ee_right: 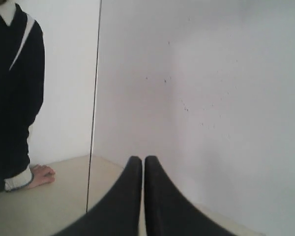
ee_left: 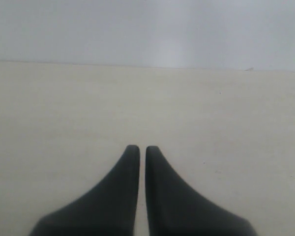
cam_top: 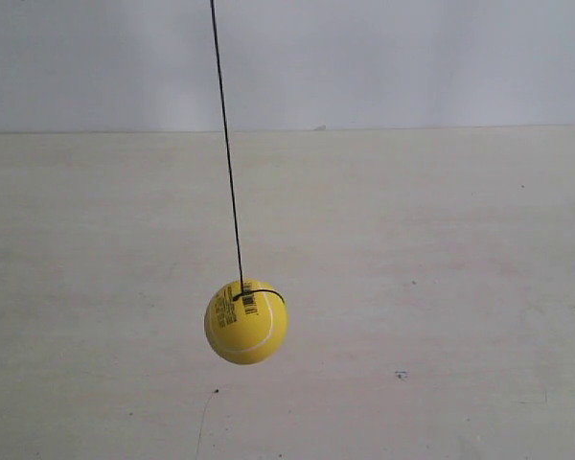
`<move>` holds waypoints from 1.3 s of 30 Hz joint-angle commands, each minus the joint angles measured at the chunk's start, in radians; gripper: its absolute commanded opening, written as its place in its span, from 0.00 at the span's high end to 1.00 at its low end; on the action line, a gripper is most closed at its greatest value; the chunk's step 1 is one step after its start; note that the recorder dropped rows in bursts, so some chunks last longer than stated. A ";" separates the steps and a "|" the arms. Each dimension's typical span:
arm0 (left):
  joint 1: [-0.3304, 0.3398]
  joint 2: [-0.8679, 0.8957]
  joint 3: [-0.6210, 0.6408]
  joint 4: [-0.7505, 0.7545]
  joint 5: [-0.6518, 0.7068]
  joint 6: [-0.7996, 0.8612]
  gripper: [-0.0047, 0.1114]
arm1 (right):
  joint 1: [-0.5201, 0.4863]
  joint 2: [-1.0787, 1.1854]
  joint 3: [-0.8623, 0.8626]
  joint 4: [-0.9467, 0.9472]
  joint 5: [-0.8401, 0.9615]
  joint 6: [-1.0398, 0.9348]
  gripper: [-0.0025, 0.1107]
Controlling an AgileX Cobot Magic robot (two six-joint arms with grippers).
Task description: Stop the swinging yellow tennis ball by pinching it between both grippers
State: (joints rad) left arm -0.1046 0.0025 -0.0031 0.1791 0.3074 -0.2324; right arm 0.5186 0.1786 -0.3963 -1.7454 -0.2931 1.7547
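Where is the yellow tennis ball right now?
In the exterior view the yellow tennis ball hangs from its black string, low and left of centre, above the table.

Exterior view faces table (cam_top: 460,287) and wall (cam_top: 412,57), seemingly shared by views over left hand (ee_left: 138,147) and right hand (ee_right: 139,158).

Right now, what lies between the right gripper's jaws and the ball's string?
Nothing: in the right wrist view, only bare table and wall show between the right gripper, jaws shut, and the string.

Open room flanks the ball (cam_top: 245,321), string (cam_top: 228,144) above.
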 commanded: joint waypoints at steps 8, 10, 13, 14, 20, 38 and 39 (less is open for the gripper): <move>0.002 -0.002 0.003 0.001 0.000 0.005 0.92 | 0.002 -0.007 0.256 0.001 0.120 0.151 0.98; 0.002 -0.002 0.003 0.001 0.000 0.005 0.92 | 0.002 -0.007 0.262 0.001 0.114 0.185 0.98; 0.002 -0.002 0.003 0.001 0.000 0.005 0.92 | 0.002 -0.007 0.263 0.011 0.110 0.340 0.98; 0.002 -0.002 0.003 0.001 0.000 0.005 0.92 | 0.002 -0.007 0.265 0.096 0.100 0.340 0.98; 0.002 -0.002 0.003 0.001 0.000 0.005 0.92 | 0.002 -0.007 0.268 0.716 0.113 0.293 0.98; 0.002 -0.002 0.003 0.001 0.000 0.005 0.92 | -0.048 -0.110 0.396 1.709 -0.024 -1.596 0.98; 0.002 -0.002 0.003 0.001 0.000 0.005 0.92 | -0.077 -0.143 0.396 1.709 0.009 -1.628 0.98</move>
State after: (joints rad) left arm -0.1046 0.0025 -0.0031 0.1791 0.3074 -0.2305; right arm 0.4905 0.0898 -0.0061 -0.0506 -0.3457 0.2552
